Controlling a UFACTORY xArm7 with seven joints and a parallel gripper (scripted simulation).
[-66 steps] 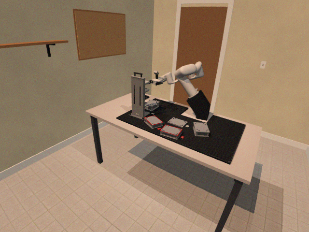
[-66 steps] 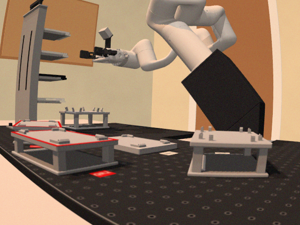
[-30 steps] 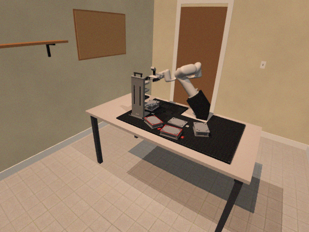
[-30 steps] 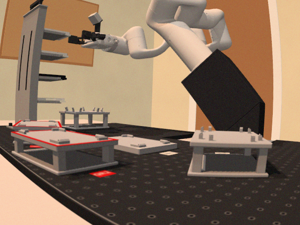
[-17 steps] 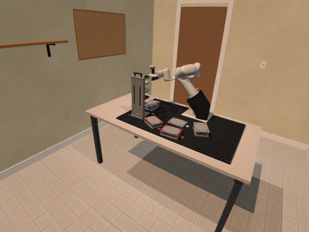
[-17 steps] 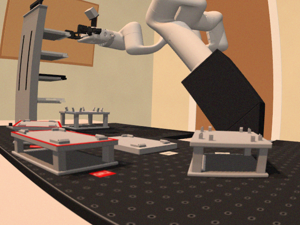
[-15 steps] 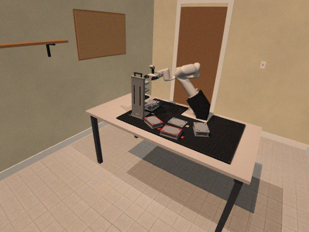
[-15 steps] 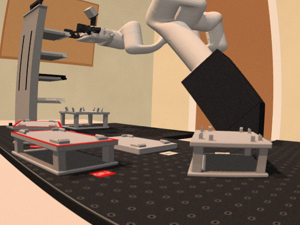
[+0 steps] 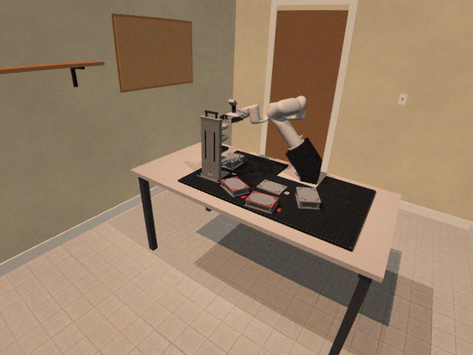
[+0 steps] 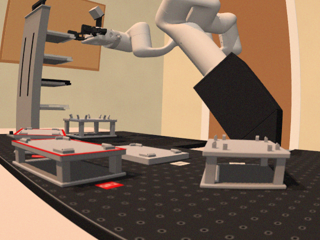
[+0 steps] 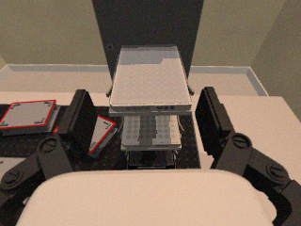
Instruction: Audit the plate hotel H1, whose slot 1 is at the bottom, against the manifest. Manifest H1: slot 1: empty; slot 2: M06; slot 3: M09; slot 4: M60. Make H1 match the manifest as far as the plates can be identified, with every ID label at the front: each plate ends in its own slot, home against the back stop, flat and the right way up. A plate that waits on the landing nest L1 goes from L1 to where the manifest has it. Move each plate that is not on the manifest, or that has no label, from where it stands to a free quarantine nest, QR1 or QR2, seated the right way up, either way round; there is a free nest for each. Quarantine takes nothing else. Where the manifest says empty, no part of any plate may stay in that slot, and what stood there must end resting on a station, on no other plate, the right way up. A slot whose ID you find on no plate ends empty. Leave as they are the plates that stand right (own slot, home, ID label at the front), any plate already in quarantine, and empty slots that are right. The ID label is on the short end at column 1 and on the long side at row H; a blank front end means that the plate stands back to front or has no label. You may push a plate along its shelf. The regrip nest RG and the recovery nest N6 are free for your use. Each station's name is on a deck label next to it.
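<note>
The plate hotel H1 point(image 10: 29, 67) is a grey tower at the left of the mat, also seen in the top view point(image 9: 211, 146). Each of its shelves holds a plate: a pale one in slot 4 point(image 10: 58, 36), a pale one in slot 3 point(image 10: 56, 59), a dark one in slot 2 point(image 10: 55, 82) and a clear one in slot 1 point(image 10: 52, 106). My gripper point(image 10: 74, 34) is open and level at the top slot. In the wrist view the fingers stand wide on either side of the slot 4 plate's point(image 11: 150, 80) front end, not touching it. I cannot read a label on that end.
Two red-rimmed quarantine nests point(image 10: 67, 148) point(image 10: 38, 132) stand bare in front of the hotel. A raised nest with pins point(image 10: 89, 124) stands behind them, a low flat nest point(image 10: 152, 153) in the middle and a raised nest point(image 10: 245, 152) at the right. The arm's black base point(image 10: 237, 98) is behind.
</note>
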